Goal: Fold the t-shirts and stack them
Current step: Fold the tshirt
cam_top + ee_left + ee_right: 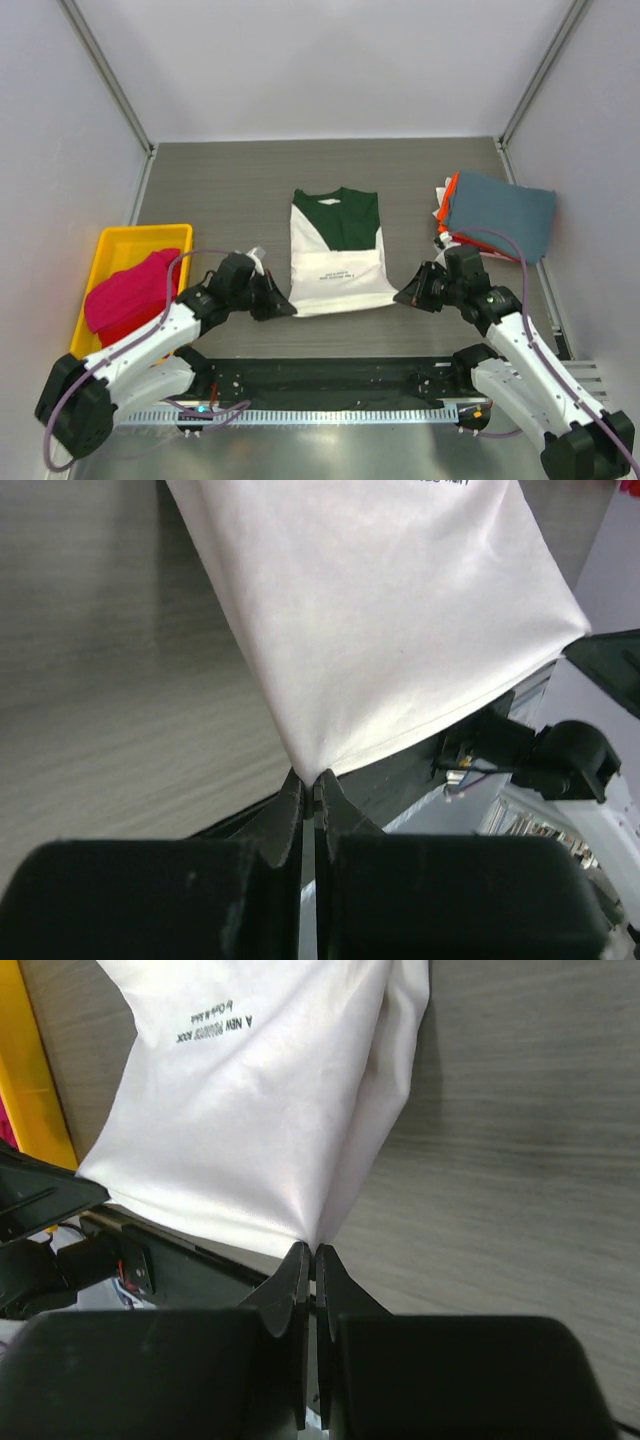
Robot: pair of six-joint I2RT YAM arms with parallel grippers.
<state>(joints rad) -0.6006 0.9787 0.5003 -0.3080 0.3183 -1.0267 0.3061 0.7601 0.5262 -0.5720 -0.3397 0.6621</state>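
The cream-white t-shirt [338, 262] with dark green collar and sleeves lies in the table's middle, sides folded in, small black print near its lower half. My left gripper [284, 309] is shut on its near left corner; the wrist view shows the cloth [390, 630] pinched at the fingertips [312, 780]. My right gripper [402, 296] is shut on the near right corner, cloth [260, 1120] pinched at its tips [309, 1252]. A red/magenta shirt [128, 290] lies bunched in the bin. A folded slate-blue shirt [500, 215] tops a stack with an orange edge [450, 192] at the right.
The yellow plastic bin [120, 250] stands at the left, its edge showing in the right wrist view [40, 1070]. A black mounting rail [330, 375] runs along the near table edge between the arm bases. White walls close in the back and sides.
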